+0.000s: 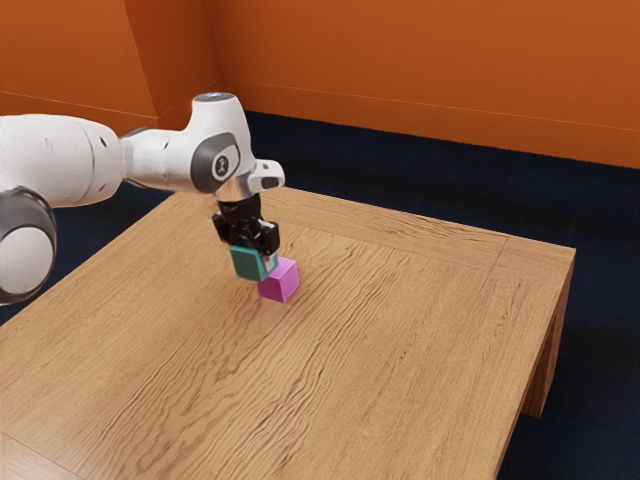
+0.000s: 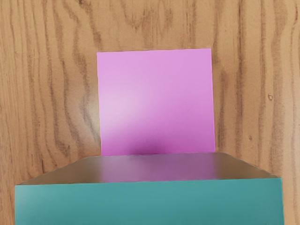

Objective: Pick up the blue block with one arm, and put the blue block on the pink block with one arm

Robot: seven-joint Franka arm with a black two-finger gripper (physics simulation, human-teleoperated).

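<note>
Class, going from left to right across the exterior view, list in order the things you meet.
White robot arm → blue block → pink block → bare right end of the wooden table.

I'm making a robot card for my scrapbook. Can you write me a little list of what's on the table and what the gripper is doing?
gripper: shut on the blue block
blue block: teal-blue, held up off the table
pink block: sitting on the table, close beside the blue block and lower than it
table: brown wood
stacked yet: no, the blue block is not resting on the pink block
</note>
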